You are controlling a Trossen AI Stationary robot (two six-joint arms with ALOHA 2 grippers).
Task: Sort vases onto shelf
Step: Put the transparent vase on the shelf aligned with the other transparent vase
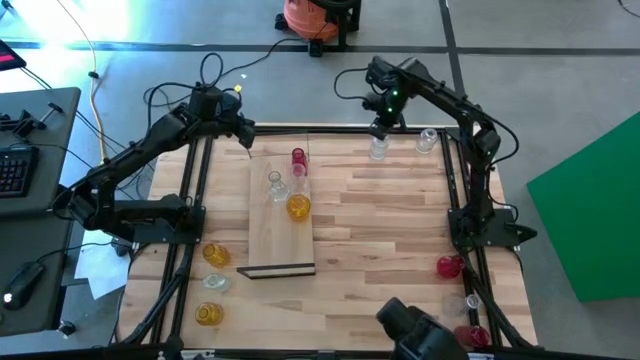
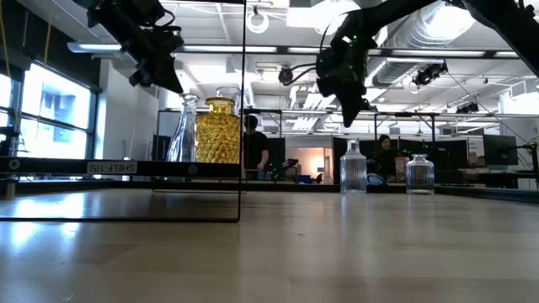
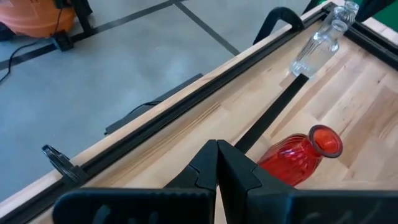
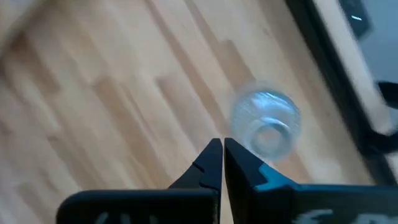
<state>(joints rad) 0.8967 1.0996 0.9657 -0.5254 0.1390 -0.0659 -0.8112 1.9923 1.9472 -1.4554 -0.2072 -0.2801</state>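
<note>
The shelf [image 1: 270,235] lies mid-table, its dark strip at the near end. A red vase [image 1: 298,158], a clear vase [image 1: 275,185] and an amber vase [image 1: 298,207] stand on its far half. My left gripper [image 1: 247,148] hangs shut above the shelf's far left corner, with the red vase [image 3: 298,155] just ahead of its fingers. My right gripper [image 1: 380,128] is shut and points down over a clear vase [image 4: 266,121] at the table's far edge. In the low view its tips [image 2: 352,116] stand clear above that vase [image 2: 354,168].
A second clear vase [image 1: 428,140] stands right of the first at the far edge. Two amber vases [image 1: 215,254] [image 1: 208,314] and a clear one [image 1: 214,283] stand at the near left. Red vases [image 1: 449,266] [image 1: 470,335] and a clear one [image 1: 470,300] stand at the near right.
</note>
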